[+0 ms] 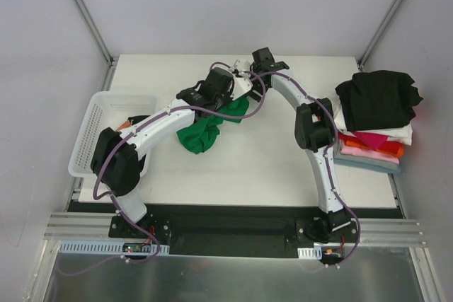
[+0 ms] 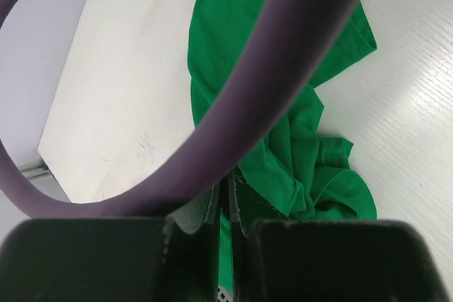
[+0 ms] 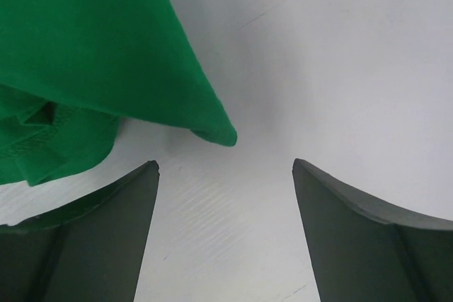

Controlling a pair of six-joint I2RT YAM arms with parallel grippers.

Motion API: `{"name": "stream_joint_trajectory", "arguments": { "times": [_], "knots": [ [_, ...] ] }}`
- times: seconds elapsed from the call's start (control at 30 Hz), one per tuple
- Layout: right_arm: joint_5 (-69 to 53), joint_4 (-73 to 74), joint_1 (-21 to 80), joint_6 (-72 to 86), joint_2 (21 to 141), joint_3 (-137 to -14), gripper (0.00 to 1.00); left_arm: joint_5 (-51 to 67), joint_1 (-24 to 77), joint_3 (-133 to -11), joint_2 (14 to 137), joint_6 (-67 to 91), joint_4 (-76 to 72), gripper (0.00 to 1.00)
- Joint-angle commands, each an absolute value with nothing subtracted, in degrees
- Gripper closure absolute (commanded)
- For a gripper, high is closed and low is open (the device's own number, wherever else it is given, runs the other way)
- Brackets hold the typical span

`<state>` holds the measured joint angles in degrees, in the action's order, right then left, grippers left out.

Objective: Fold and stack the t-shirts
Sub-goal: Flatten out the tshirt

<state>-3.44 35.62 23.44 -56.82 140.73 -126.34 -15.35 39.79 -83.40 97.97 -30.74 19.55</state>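
Several done: stack [image 1: 375, 122], my right side.
Pending: green t-shirt [image 1: 202, 136], crumpled.
Left gripper [image 2: 225, 196]: pinching it, I judge.
Right gripper [image 3: 225, 167]: wide, empty.

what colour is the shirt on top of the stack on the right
Black. That soft cloth t-shirt shows best in the top external view.

The near half of the counter [image 1: 262, 175] lies bare between the white mesh basket [image 1: 88, 132] at the left edge and the stack of folded t-shirts [image 1: 375, 122] at the right. The crumpled green t-shirt [image 1: 202, 136], with the left arm [image 1: 159, 126] and right arm [image 1: 315, 129] reaching over it, crowds the far centre.
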Motion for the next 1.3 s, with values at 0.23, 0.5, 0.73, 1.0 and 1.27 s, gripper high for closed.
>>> {"name": "stream_joint_trajectory", "arguments": {
  "times": [0.23,0.5,0.73,1.0,1.27],
  "knots": [
    [-5.18,32.35,24.43,-65.65,143.61,-131.92,0.21,-9.85,40.78,-81.48,99.40,-28.65,18.28,1.00],
    [-3.87,30.85,26.72,-69.07,145.28,-133.24,0.21,-12.21,41.40,-79.02,98.27,-29.79,18.28,1.00],
    [-3.34,29.45,27.95,-70.31,146.07,-133.24,0.28,-13.01,41.40,-77.43,98.44,-30.41,18.28,1.00],
    [-1.94,29.09,27.86,-71.63,146.34,-132.63,0.51,-13.45,41.40,-77.17,98.44,-30.24,18.19,1.00],
    [-0.44,28.57,27.95,-72.69,144.85,-129.12,0.65,-14.06,41.40,-76.99,98.26,-30.41,18.11,1.00]
  ]
}}
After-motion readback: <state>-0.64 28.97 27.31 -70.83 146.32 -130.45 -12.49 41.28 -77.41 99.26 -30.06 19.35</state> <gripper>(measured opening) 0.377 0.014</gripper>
